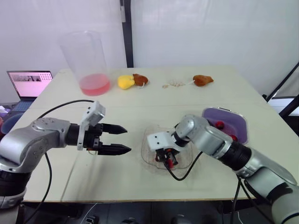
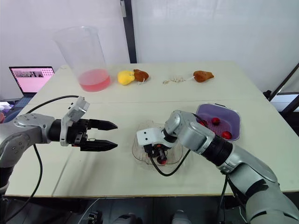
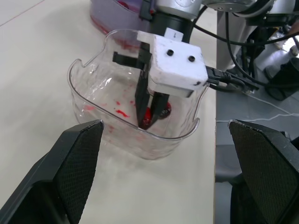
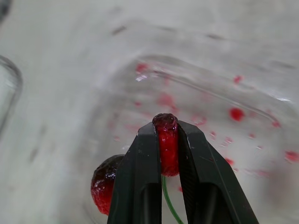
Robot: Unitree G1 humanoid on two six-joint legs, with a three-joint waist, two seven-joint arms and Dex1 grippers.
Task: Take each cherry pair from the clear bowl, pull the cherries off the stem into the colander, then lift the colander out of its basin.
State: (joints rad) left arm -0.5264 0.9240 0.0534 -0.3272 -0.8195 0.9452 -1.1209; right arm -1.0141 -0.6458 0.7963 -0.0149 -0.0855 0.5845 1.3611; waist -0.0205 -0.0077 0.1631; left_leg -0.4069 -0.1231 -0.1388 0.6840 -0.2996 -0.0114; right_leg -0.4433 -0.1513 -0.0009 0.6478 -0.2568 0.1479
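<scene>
Well to the left of the clear bowl (image 3: 91,91) and beyond the edge of the surface (image 1: 117,109), an open laptop (image 1: 29,83) glows. Behind the bowl and to its left stands a tall clear beaker (image 1: 86,60) with pink liquid at the bottom.

The left end effector (image 1: 127,139) hovers near the bowl's left side, apart from it. Its two black fingers are spread wide and point toward the bowl. Far behind the bowl lie a yellow piece (image 1: 125,82) and a brown piece (image 1: 140,79), touching each other.

The bowl's inside is spattered red. The right end effector (image 4: 167,128) reaches down into it, its fingers pressed onto one cherry of the cherry pair (image 4: 166,158). The green stem (image 4: 169,205) runs between the fingers, and the second cherry (image 4: 104,185) hangs just beside them.

Near the bowl's right side sits the purple colander (image 2: 226,115), holding several loose cherries (image 2: 216,121).
</scene>
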